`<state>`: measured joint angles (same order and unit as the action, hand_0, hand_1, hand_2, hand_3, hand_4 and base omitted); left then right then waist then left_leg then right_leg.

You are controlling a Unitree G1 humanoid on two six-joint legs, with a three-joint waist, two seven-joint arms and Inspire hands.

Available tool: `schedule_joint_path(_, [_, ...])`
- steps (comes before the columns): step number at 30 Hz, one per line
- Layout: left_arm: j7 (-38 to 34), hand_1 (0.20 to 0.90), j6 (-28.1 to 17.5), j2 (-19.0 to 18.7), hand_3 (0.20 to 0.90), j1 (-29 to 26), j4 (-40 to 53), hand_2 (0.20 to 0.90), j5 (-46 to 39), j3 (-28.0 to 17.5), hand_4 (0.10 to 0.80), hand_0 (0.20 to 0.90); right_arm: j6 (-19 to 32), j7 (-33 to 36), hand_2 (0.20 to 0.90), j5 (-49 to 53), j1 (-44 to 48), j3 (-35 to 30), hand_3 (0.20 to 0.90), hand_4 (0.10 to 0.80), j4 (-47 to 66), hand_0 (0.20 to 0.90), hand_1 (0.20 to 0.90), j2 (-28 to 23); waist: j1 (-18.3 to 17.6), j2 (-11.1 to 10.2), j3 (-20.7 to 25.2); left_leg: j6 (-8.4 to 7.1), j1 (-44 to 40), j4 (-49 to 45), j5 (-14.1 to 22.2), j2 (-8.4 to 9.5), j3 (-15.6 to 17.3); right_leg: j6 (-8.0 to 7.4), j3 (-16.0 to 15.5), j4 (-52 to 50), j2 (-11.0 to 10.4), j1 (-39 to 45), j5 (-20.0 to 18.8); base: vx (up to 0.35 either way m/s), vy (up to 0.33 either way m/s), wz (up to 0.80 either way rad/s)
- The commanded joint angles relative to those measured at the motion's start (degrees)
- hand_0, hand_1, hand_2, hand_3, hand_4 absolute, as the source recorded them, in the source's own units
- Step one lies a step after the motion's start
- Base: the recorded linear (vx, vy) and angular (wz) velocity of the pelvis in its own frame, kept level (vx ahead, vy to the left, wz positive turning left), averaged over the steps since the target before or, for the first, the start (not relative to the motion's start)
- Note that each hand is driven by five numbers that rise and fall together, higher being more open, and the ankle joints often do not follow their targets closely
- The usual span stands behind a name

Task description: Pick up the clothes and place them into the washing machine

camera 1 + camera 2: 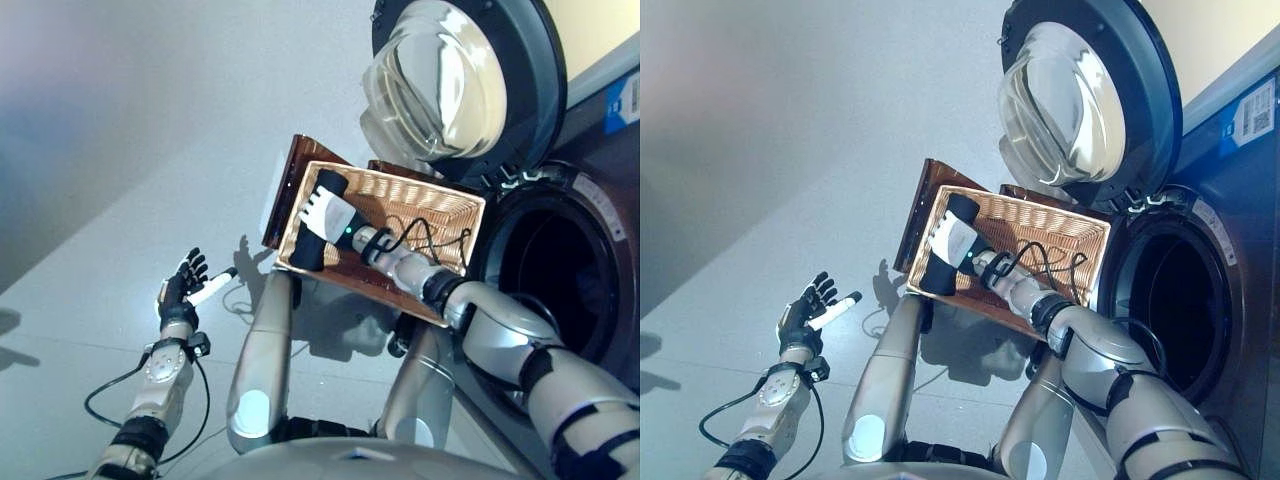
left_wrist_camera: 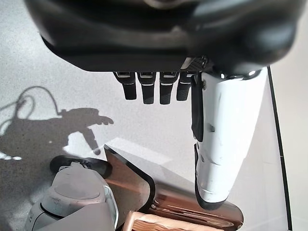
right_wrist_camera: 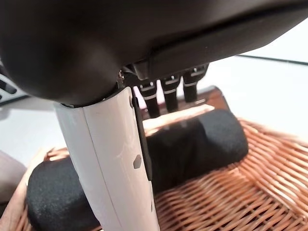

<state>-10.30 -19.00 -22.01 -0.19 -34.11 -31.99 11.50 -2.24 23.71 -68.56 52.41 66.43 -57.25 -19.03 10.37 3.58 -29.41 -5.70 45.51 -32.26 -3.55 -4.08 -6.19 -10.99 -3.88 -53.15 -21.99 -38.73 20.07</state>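
Observation:
A rolled black cloth [image 1: 309, 252] lies at the left end of the shallow wicker basket [image 1: 440, 215]; it also shows in the right wrist view [image 3: 202, 144]. My right hand [image 1: 328, 213] reaches into the basket and sits over the roll, fingers straight on its far side and the white-covered thumb [image 3: 115, 163] on the near side, not closed round it. My left hand [image 1: 180, 288] is open and idle, held low over the floor at the left. The washing machine's drum opening [image 1: 560, 270] gapes just right of the basket.
The machine's round glass door [image 1: 450, 80] stands swung open above the basket. The basket rests on a dark brown box [image 1: 290, 180], whose edge shows in the left wrist view [image 2: 134, 183]. Grey floor [image 1: 120, 150] spreads to the left.

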Motion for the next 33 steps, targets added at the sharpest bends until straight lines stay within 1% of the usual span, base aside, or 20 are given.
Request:
schedule_joint_path(1, [-1.68,0.900,-3.84,-3.39,0.900,1.13,3.35,0.900,0.68,-1.51,0.800,0.900,0.14,2.81,0.900,1.21,2.93,-3.31,0.900,0.800,0.91,0.900,0.900,2.10,1.39,-0.28,0.88,-1.22,3.42,-7.51,5.90,-1.07,-1.82,0.54,5.42,8.95,-2.30,-4.65,-15.41,-0.009,0.013,0.04])
schedule_joint_path(7, [-1.50,0.900,-3.80,-3.19,0.900,1.11,1.86,0.900,0.57,-1.75,0.800,0.900,0.05,2.59,0.900,0.85,2.81,-3.29,0.900,0.800,0.06,0.900,0.900,2.12,1.53,-0.13,0.63,-1.14,5.00,-10.14,6.83,-0.91,-2.33,0.87,6.05,6.69,-2.41,-6.18,-14.21,-0.003,0.004,0.01])
schedule_joint_path(11, [-1.59,0.900,-3.80,-3.45,0.900,1.56,3.19,0.900,0.71,-1.59,0.800,0.900,-0.03,2.47,0.900,0.78,2.68,-3.26,0.900,0.800,-0.09,0.900,0.900,1.53,1.69,-0.03,0.46,-1.11,6.07,-11.92,7.60,-0.70,-2.52,1.01,6.41,5.14,-2.63,-7.29,-13.48,0.025,-0.005,0.02])
schedule_joint_path(12, [-1.55,0.900,-3.74,-3.53,0.900,1.77,3.14,0.900,0.72,-1.66,0.800,0.900,-0.04,2.28,0.900,0.69,2.74,-3.11,0.900,0.800,-0.44,0.900,0.900,1.38,1.79,-0.11,0.68,-1.29,5.82,-12.84,9.55,-0.76,-2.63,0.79,6.57,4.08,-2.65,-7.06,-11.54,0.097,-0.021,0.12])
schedule_joint_path(16, [-1.31,0.900,-3.61,-3.82,0.900,2.60,4.10,0.900,0.66,-1.80,0.800,0.900,0.14,1.50,0.900,0.36,3.20,-2.74,0.900,0.800,-0.28,0.900,0.900,0.60,1.97,-0.14,0.52,-1.26,6.51,-13.59,9.83,-0.52,-2.79,0.93,6.56,3.32,-2.73,-7.62,-11.06,0.003,0.000,0.13])
schedule_joint_path(17, [-1.28,0.900,-3.67,-3.92,0.900,3.02,4.68,0.900,0.70,-1.89,0.800,0.900,0.11,1.43,0.900,0.26,3.26,-2.68,0.900,0.800,-0.11,0.900,0.900,0.26,2.13,-0.02,0.12,-1.08,7.27,-13.09,7.91,-0.29,-2.89,1.26,6.58,3.81,-2.78,-8.26,-12.68,0.009,-0.009,-0.09])
schedule_joint_path(18, [-1.21,0.900,-3.52,-3.88,0.900,3.15,4.41,0.900,0.75,-2.07,0.800,0.900,0.22,1.39,0.900,0.20,3.32,-2.65,0.900,0.800,0.09,0.900,0.900,0.12,2.16,-0.19,0.28,-1.29,6.97,-14.02,10.07,-0.43,-3.01,1.02,6.72,2.64,-2.83,-8.04,-10.54,0.007,-0.006,0.06])
schedule_joint_path(19, [-1.26,0.900,-3.62,-3.99,0.900,3.25,4.51,0.900,0.80,-2.07,0.800,0.900,0.30,1.24,0.900,0.21,3.42,-2.61,0.900,0.800,0.10,0.900,0.900,-0.03,2.22,-0.21,0.32,-1.27,7.07,-13.81,9.82,-0.38,-3.01,1.05,6.68,2.70,-2.86,-8.15,-10.67,0.011,0.000,0.13])
schedule_joint_path(20, [-1.25,0.900,-3.61,-4.07,0.900,3.36,4.88,0.900,0.81,-2.09,0.800,0.900,0.22,1.24,0.900,0.15,3.54,-2.55,0.900,0.800,0.17,0.900,0.900,-0.13,2.31,-0.10,0.07,-1.10,7.67,-13.19,7.92,-0.20,-3.02,1.37,6.64,3.29,-2.78,-8.74,-12.32,0.010,-0.004,0.15])
schedule_joint_path(21, [-1.19,0.900,-3.48,-4.05,0.900,3.36,4.73,0.900,0.79,-2.14,0.800,0.900,0.24,1.23,0.900,0.08,3.47,-2.63,0.900,0.800,0.12,0.900,0.900,-0.08,2.31,-0.25,0.25,-1.30,7.32,-14.20,10.08,-0.34,-3.04,1.11,6.74,2.22,-2.86,-8.37,-10.28,0.010,-0.007,0.15])
schedule_joint_path(32, [-1.34,0.900,-3.55,-3.95,0.900,3.57,4.47,0.900,0.41,-2.45,0.800,0.900,0.05,1.62,0.900,-0.49,3.55,-2.91,0.900,0.800,0.58,0.900,0.900,0.35,2.23,-0.34,0.28,-1.29,7.54,-14.34,10.33,-0.30,-3.15,1.21,6.92,1.85,-2.92,-8.74,-10.18,0.015,0.001,0.01])
schedule_joint_path(33, [-1.26,0.900,-3.43,-3.93,0.900,3.52,4.26,0.900,0.30,-2.54,0.800,0.900,0.09,1.50,0.532,-0.58,3.68,-2.83,0.532,0.537,0.54,0.532,0.532,0.29,2.13,-0.36,0.30,-1.28,7.49,-14.28,10.31,-0.32,-3.16,1.23,6.94,1.86,-2.90,-8.80,-10.22,0.000,0.000,0.00])
